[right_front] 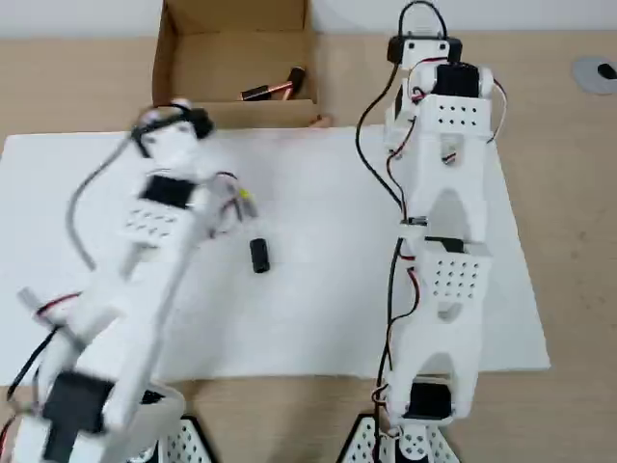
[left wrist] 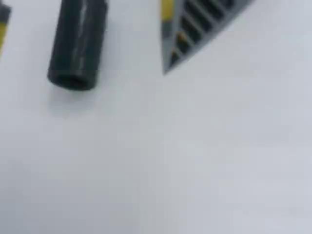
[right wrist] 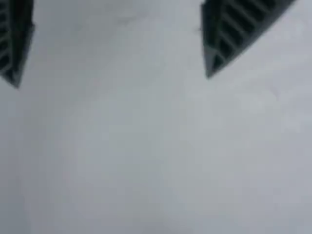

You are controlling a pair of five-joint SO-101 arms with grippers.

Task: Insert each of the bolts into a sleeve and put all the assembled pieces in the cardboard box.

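Observation:
A black sleeve (right_front: pixel 260 255) lies alone on the white sheet (right_front: pixel 318 289). My left gripper (right_front: pixel 240 204) hangs just beyond it, toward the box. In the left wrist view the sleeve (left wrist: pixel 78 44) lies on its side below and between the spread yellow-marked fingers (left wrist: pixel 187 34) of my left gripper (left wrist: pixel 83 61), which is open and holds nothing. The cardboard box (right_front: pixel 183 68) stands at the back with copper bolts in black sleeves (right_front: pixel 275 89) inside. My right gripper (right wrist: pixel 112 73) is open over bare sheet.
The right arm (right_front: pixel 448 193) is stretched out over the right side of the sheet. A small copper-coloured piece (right_front: pixel 319 121) shows at the box's front right corner. A grey object (right_front: pixel 596 72) lies at the far right on the wooden table.

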